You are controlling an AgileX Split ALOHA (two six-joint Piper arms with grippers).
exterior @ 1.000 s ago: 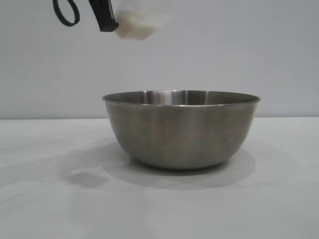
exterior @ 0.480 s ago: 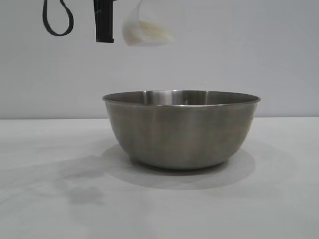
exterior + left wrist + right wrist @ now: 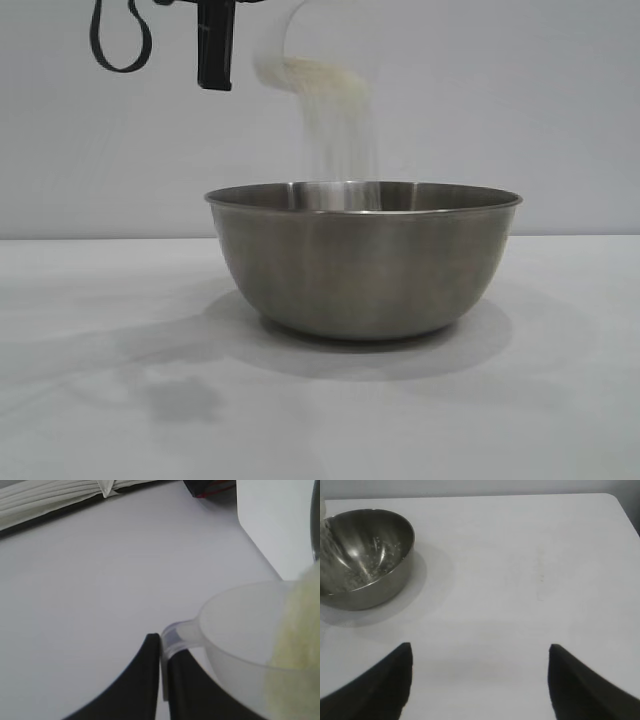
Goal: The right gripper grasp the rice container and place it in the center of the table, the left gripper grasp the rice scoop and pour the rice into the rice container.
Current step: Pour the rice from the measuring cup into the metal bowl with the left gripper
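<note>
The right hand point(image 3: 480, 680) is hovering over the white tabletop point(image 3: 520, 570) with its two black fingers point(image 3: 390, 680) standing wide apart and gripping nothing. The rice container point(image 3: 362, 557) is sitting on the tabletop well ahead of the hand, off to one side. Scattered grains of rice point(image 3: 370, 567) are lying on its inner wall, and a blurred stream is falling at its far edge.
</note>
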